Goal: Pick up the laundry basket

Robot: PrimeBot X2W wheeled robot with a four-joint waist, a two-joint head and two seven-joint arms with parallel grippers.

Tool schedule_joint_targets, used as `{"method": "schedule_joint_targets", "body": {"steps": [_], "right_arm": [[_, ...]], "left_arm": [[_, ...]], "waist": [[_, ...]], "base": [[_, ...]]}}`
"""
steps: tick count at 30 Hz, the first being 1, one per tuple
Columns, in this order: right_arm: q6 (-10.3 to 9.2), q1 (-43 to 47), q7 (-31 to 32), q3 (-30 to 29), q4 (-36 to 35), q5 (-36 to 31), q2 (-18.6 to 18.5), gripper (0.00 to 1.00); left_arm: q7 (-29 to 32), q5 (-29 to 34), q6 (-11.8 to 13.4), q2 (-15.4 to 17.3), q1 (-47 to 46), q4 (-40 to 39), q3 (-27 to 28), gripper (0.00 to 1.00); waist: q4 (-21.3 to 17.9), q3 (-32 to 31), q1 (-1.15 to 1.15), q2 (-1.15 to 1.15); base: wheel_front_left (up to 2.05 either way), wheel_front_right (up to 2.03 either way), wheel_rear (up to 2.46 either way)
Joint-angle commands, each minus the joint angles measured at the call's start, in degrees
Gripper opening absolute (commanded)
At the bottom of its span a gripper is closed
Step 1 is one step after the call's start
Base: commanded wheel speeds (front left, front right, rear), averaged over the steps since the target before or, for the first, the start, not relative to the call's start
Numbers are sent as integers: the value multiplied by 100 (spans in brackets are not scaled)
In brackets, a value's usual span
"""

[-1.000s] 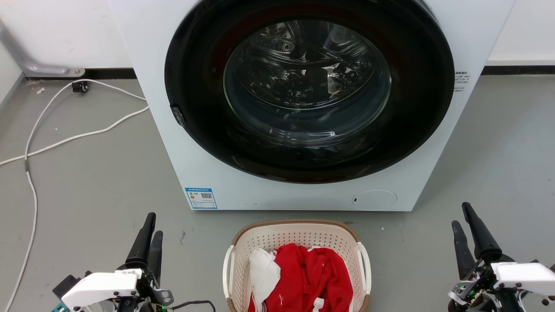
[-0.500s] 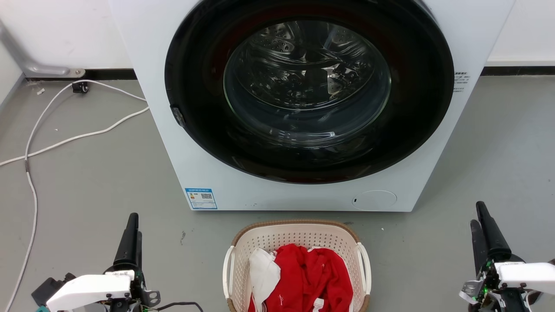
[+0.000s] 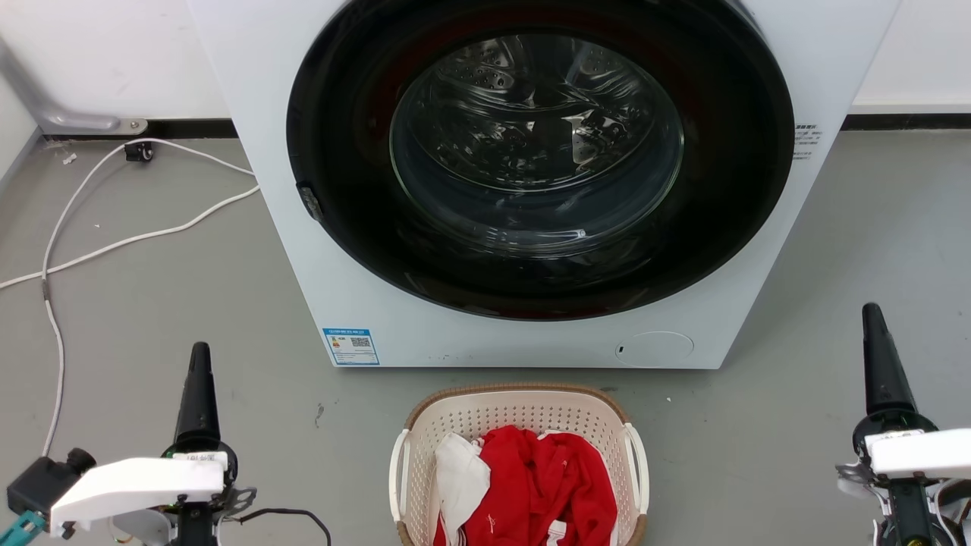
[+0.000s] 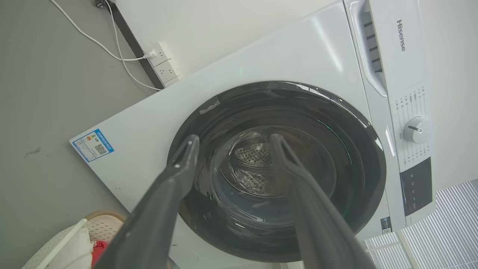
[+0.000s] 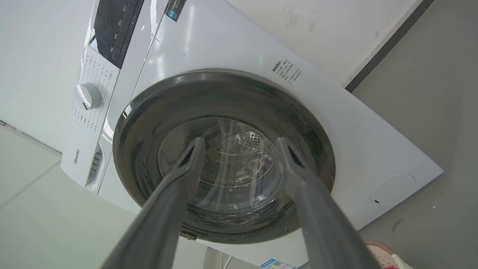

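Grey floor [image 3: 152,318] bears the laundry basket [image 3: 523,415] by the washer [image 3: 531,345], left pincer [image 4: 233,137] and right pincer [image 5: 239,140] apart.

Perforated cream plastic laundry basket [image 3: 523,417], red cloth [image 3: 546,485], glossy glass washer door [image 3: 535,144], matt grey floor [image 3: 152,318].

My head camera looks forward and down from above the floor [image 3: 152,303]: the washing machine [image 3: 303,250] sits close at 12 o'clock, the laundry basket [image 3: 523,413] at 6. My left wrist camera sights along the left gripper [image 4: 234,136] at the machine's door [image 4: 336,157], rolled, basket at 7 o'clock. My right wrist camera, along the right gripper [image 5: 241,140], rolled oppositely, has it at 5. All three share the door.
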Motion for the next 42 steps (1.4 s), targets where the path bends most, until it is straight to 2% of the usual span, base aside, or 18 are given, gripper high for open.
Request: {"method": "schedule_joint_targets", "body": {"steps": [1,5,9,13,21,24,28,32,39,42], "right_arm": [[10,-163,-71,51,-287,-429,-17,100],[10,-119,-150,243,-526,-1173,-16,100],[11,-119,-229,350,-720,-1826,-17,100],[11,-88,-302,492,-885,-2431,-16,100],[12,57,-442,651,-879,-3164,-15,100],[12,104,-473,789,-811,-3510,-13,100],[11,168,-540,808,-687,-3904,-17,100],[12,193,-600,753,-643,-4112,-15,100],[12,247,-718,695,-648,-4602,-14,100],[12,286,-758,656,-615,-4830,-14,100]], "left_arm": [[-69,370,106,21,-46,-264,-8,100],[-149,914,334,21,-10,-557,-158,100],[-225,1404,437,21,31,-803,-333,100],[-302,1798,391,22,75,-972,-511,100],[-439,3120,322,23,161,-1321,-988,100],[-471,3392,319,32,186,-1349,-1113,100],[-536,3788,372,149,247,-1264,-1375,100],[-601,4154,294,347,295,-959,-1818,100],[-717,4571,732,459,253,-921,-2165,100],[-760,4736,834,531,245,-927,-2258,100]], "waist": [[-1,2,0,0],[-4,3,0,0],[-6,7,0,0],[-4,12,0,0],[-10,18,0,0],[-12,13,0,0],[-25,7,0,0],[-27,-14,0,0],[-29,-28,0,0],[-29,-31,0,0]], "base": [[0,0,0],[0,0,0],[0,0,0],[0,0,0],[0,0,0],[0,0,0],[0,0,0],[0,0,0],[0,0,0],[0,0,0]]}}
